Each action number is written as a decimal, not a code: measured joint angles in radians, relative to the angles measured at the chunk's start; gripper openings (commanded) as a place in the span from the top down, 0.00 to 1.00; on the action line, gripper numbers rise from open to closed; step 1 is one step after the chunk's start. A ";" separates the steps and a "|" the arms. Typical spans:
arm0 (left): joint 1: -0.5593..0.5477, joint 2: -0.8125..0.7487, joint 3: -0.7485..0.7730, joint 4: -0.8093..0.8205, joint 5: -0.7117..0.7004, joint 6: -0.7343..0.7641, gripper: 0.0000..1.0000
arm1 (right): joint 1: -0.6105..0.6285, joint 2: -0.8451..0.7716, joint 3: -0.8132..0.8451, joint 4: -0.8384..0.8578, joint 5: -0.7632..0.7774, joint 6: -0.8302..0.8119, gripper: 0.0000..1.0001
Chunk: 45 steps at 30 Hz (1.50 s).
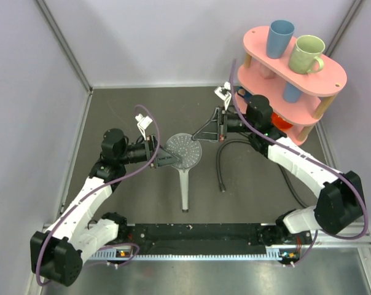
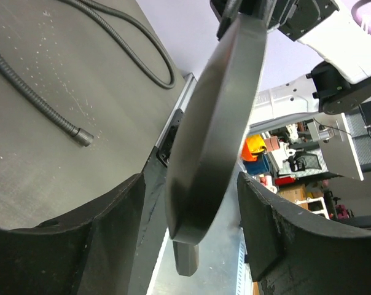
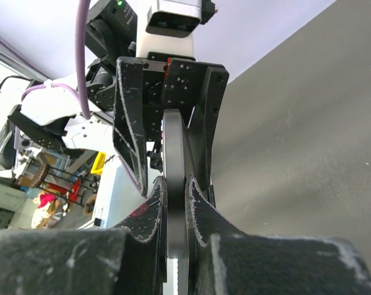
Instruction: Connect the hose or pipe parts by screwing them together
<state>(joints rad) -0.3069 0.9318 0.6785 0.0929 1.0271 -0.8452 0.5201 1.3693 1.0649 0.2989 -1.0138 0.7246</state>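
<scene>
The grey hand shower (image 1: 184,151) is lifted off the dark table, its perforated disc facing up and its straight handle (image 1: 185,190) pointing toward the near edge. My right gripper (image 1: 199,136) is shut on the disc's far right rim; in the right wrist view its pads (image 3: 153,206) clamp the thin edge of the disc (image 3: 173,153). My left gripper (image 1: 164,158) is open around the disc's left rim (image 2: 216,123), with a gap on each side. The dark flexible hose (image 1: 220,163) lies on the table to the right, its free end (image 2: 83,136) unattached.
A pink three-tier shelf (image 1: 333,77) stands at the back right with a blue cup (image 1: 279,38) and a green mug (image 1: 307,54) on top. Purple cables (image 1: 142,112) loop off both arms. Walls close in the table on the left, back and right.
</scene>
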 measured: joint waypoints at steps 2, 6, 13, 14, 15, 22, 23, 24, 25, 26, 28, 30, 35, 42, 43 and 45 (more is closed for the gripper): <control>-0.004 0.002 -0.010 0.018 0.008 -0.009 0.37 | 0.000 0.018 0.004 0.013 -0.004 0.008 1.00; -0.008 0.013 -0.043 0.066 0.026 -0.038 0.39 | 0.000 0.051 0.004 0.023 -0.011 0.024 1.00; -0.008 0.042 -0.049 0.069 0.035 -0.035 0.45 | 0.000 0.091 0.017 0.044 -0.029 0.049 1.00; -0.008 0.047 -0.049 0.068 0.035 -0.034 0.46 | 0.000 0.092 0.017 0.053 -0.032 0.055 1.00; -0.008 0.051 -0.049 0.066 0.035 -0.032 0.48 | 0.000 0.093 0.017 0.059 -0.034 0.059 1.00; -0.012 0.066 -0.049 0.081 0.055 -0.018 1.00 | -0.002 0.098 0.017 0.083 -0.038 0.077 1.00; -0.015 0.066 -0.049 0.088 0.055 -0.020 1.00 | -0.004 0.100 0.017 0.081 -0.039 0.083 0.86; -0.015 0.068 -0.050 0.092 0.054 -0.019 1.00 | -0.006 0.100 0.017 0.079 -0.040 0.084 0.78; -0.015 0.070 -0.050 0.098 0.055 -0.023 1.00 | -0.006 0.100 0.018 0.072 -0.035 0.079 0.72; -0.016 0.071 -0.050 0.097 0.054 -0.025 1.00 | -0.006 0.100 0.024 0.046 -0.031 0.066 0.61; -0.014 0.073 -0.050 0.089 0.042 -0.029 1.00 | -0.006 0.100 0.051 -0.044 0.001 0.005 0.53; -0.007 0.073 -0.048 0.076 0.025 -0.024 1.00 | -0.012 0.098 0.088 -0.151 0.062 -0.064 0.42; 0.056 0.071 0.003 -0.035 -0.063 0.036 1.00 | -0.046 0.056 0.102 -0.391 0.279 -0.211 0.39; 0.270 0.052 0.072 -0.285 -0.357 0.162 1.00 | -0.059 0.036 0.005 -0.638 0.603 -0.306 0.45; 0.289 0.043 0.072 -0.323 -0.407 0.185 1.00 | -0.058 0.032 -0.040 -0.650 0.631 -0.306 0.45; 0.300 0.017 0.069 -0.387 -0.493 0.228 1.00 | -0.058 0.017 -0.140 -0.692 0.681 -0.303 0.43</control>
<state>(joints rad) -0.0071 0.9489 0.7479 -0.2939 0.5339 -0.6174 0.4618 1.3861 0.9249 -0.3931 -0.3325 0.4213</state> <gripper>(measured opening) 0.318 0.556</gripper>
